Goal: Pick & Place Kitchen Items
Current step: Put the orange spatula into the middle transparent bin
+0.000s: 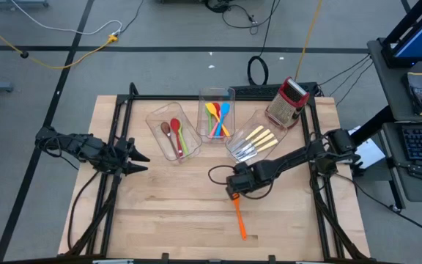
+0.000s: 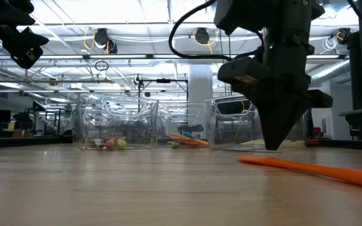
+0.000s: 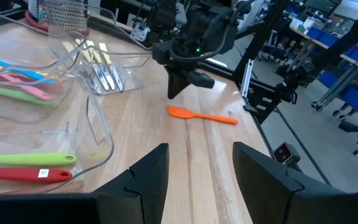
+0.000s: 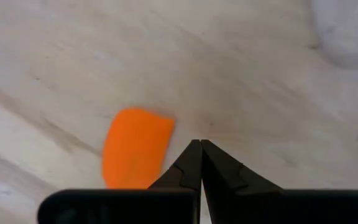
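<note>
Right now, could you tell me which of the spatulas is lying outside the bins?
The orange spatula: it lies alone on the bare table beside the shut right gripper, while the other spatulas sit together in the middle clear bin.

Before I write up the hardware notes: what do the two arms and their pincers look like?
Both arms are dark, near black, built of jointed segments with black cables looping alongside. The right arm carries a loose cable loop by its wrist and shows a small green light in the left wrist view. Its pincer has two dark fingers tapering to sharp points. The left pincer has the same tapering black fingers.
</note>
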You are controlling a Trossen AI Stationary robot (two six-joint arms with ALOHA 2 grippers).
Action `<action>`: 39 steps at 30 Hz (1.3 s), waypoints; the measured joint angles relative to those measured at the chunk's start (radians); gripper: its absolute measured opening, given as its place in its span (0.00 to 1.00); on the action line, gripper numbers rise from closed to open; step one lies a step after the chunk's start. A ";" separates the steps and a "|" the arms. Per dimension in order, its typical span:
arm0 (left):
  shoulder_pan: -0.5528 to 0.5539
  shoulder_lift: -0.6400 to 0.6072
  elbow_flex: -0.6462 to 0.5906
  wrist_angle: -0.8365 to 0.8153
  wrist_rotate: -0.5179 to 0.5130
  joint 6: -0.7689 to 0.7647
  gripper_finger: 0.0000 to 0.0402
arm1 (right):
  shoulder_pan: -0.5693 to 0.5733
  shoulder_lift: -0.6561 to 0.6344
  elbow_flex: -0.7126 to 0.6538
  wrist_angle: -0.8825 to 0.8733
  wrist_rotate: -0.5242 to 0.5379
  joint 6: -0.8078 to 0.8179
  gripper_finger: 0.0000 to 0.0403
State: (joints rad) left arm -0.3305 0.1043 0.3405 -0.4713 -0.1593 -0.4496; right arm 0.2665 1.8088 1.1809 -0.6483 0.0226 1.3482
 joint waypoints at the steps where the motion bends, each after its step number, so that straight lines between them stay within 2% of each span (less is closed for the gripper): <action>1: 0.000 0.000 0.000 0.000 0.000 0.000 0.45 | 0.000 0.000 0.000 0.003 0.000 -0.004 0.00; 6: 0.000 0.000 0.000 0.000 0.002 0.000 0.45 | 0.001 -0.002 0.002 0.061 0.004 -0.036 0.01; 10: 0.000 0.000 0.000 -0.001 0.002 0.000 0.45 | -0.005 -0.003 0.003 0.115 -0.029 -0.077 0.08; 15: 0.000 0.000 0.000 -0.003 0.002 0.000 0.45 | -0.004 -0.003 0.003 0.115 -0.106 -0.072 0.27; 22: 0.000 0.000 0.000 -0.006 0.003 0.007 0.45 | 0.006 -0.004 0.003 0.205 -0.103 -0.052 0.59; 27: 0.000 0.000 0.000 -0.006 0.003 0.010 0.45 | 0.009 0.022 0.005 0.270 -0.076 -0.092 0.74; 34: 0.000 0.000 0.001 -0.007 0.002 0.005 0.45 | -0.006 0.030 0.005 0.214 -0.084 -0.087 0.76; 39: 0.000 0.000 0.001 -0.012 0.002 0.006 0.45 | -0.014 0.030 0.005 0.206 -0.179 -0.078 0.75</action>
State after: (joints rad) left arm -0.3305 0.1043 0.3412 -0.4835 -0.1577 -0.4431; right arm 0.2527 1.8385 1.1854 -0.4423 -0.1566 1.2705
